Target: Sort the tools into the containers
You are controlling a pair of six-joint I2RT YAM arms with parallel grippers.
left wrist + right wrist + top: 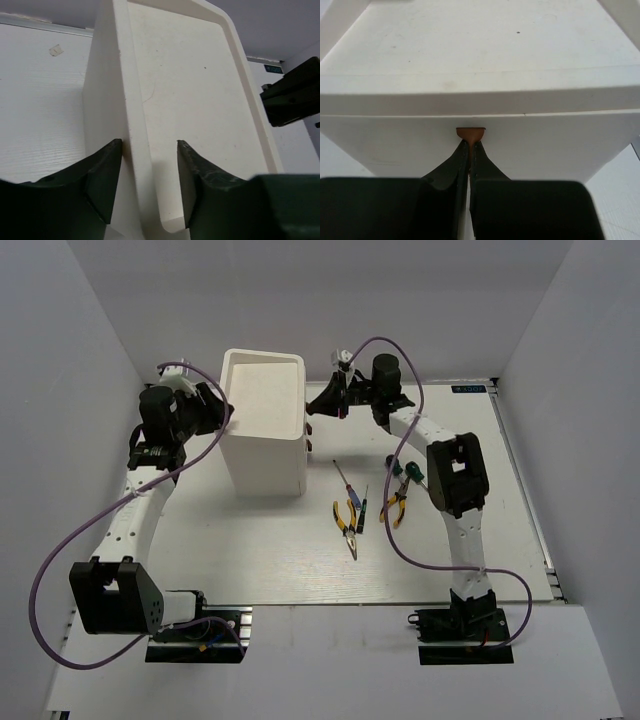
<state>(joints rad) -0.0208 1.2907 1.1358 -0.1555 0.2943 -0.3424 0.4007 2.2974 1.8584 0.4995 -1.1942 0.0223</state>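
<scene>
The tall white box [262,425] stands at the back left of the table. My left gripper [228,412] is open, its jaws on either side of the box's left rim [135,130], one finger outside the wall and one over the recessed top. My right gripper [311,412] is at the box's right side, shut on a small brown knob [470,133] just under the rim. Two yellow-and-black pliers [346,521] [397,505] lie on the table right of the box. With them lie a thin purple screwdriver [342,478], a dark one [362,512] and two green-handled ones [410,472].
White walls close in the table on the left, back and right. The right arm's links [455,475] reach over the table just right of the tools. A purple cable [395,455] loops above the green screwdrivers.
</scene>
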